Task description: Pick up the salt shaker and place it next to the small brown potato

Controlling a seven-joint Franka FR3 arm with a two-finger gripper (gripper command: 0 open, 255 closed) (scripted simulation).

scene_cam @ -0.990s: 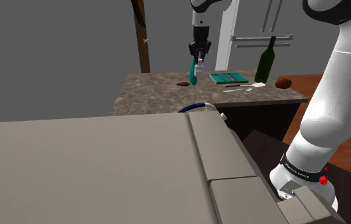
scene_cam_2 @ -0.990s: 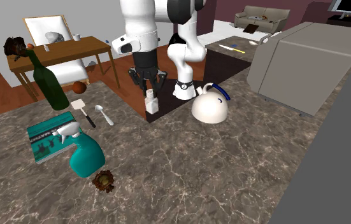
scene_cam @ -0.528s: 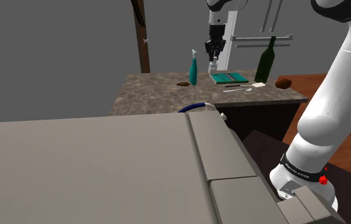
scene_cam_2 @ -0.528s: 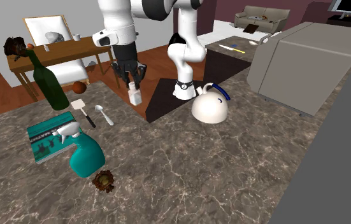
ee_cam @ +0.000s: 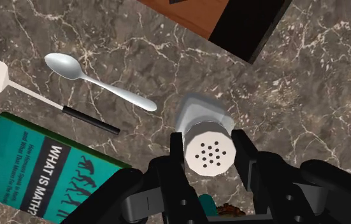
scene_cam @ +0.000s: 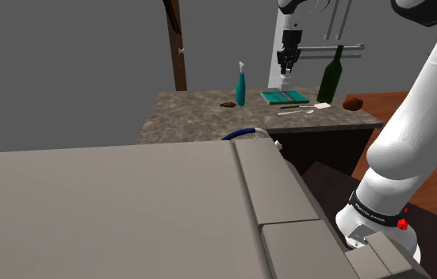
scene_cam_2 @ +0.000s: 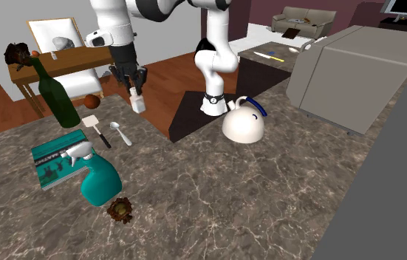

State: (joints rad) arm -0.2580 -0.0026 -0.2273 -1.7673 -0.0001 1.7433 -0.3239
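Pincer (ee_cam: 210,150) clamps the salt shaker (ee_cam: 204,116) above the counter (ee_cam: 308,95), spoon (ee_cam: 97,79) and book (ee_cam: 40,168) nearby.

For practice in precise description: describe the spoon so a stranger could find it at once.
On the dark marbled counter, find the teal book. Beside it lie two utensils; the spoon is the all-silver one with an oval bowl, next to a white-bladed, black-handled spatula.

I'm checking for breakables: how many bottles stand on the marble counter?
2. A dark green wine bottle stands at the edge of the counter; a teal spray bottle stands near the teal book. None looks hidden.
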